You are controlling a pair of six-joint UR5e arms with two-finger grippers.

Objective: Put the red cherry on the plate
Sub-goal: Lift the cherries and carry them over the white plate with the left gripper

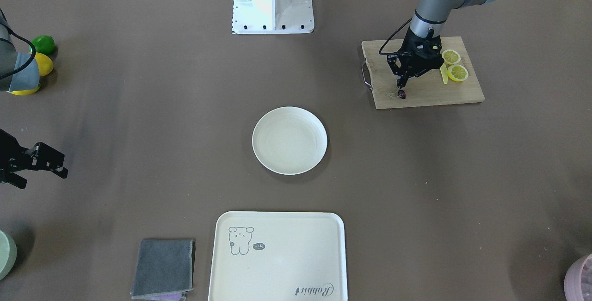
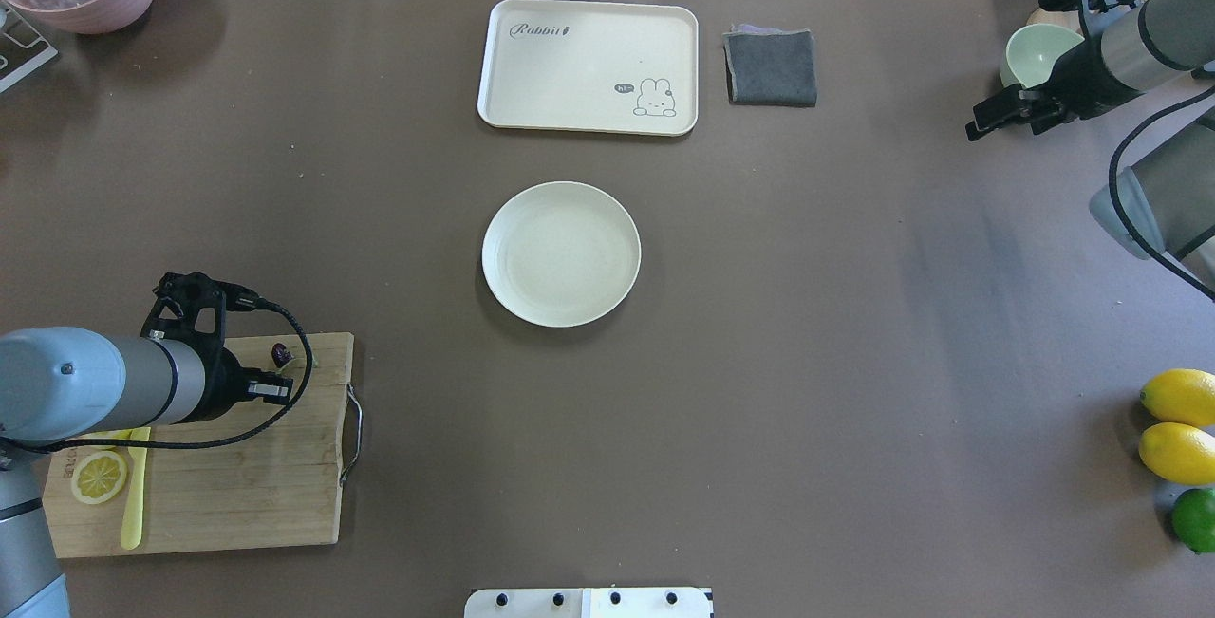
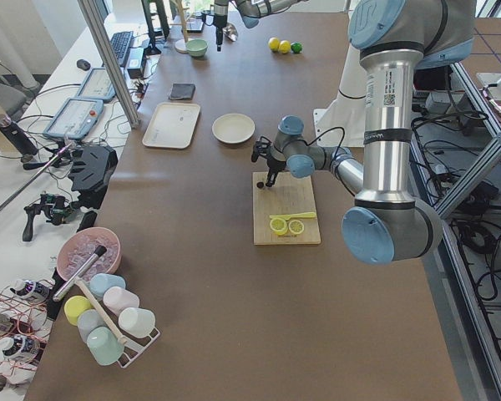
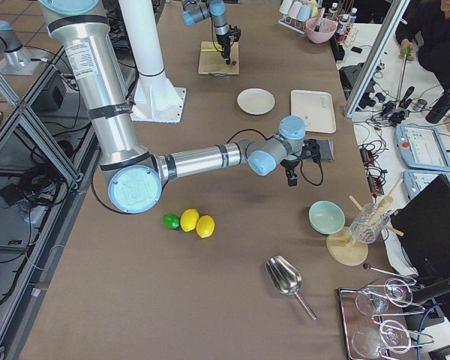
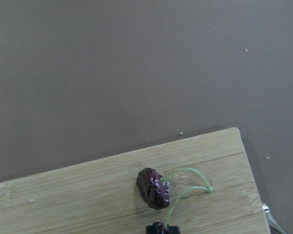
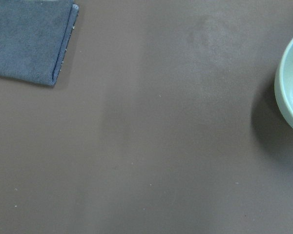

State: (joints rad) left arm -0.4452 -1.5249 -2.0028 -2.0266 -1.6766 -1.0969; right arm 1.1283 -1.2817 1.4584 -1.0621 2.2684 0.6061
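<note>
Red cherry (image 1: 401, 94) lies on the wooden cutting board's (image 1: 434, 94) corner, at the plate's (image 2: 560, 254) 8 o'clock overhead. The left tool (image 1: 400, 85) stands over it, fingers narrowed for such tiny fruit; it grips the cherry. The right tool (image 1: 44, 162) idles open.

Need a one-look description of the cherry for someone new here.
Find the wooden cutting board under the left arm. By its corner nearest the plate lies the red cherry: tiny, dark red-purple, thin green stems, unlike the bigger yellow lemon slices.

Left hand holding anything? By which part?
Yes, the cherry. The left hand is down at the red cherry on the cutting board; which part it grips does not show clearly.
</note>
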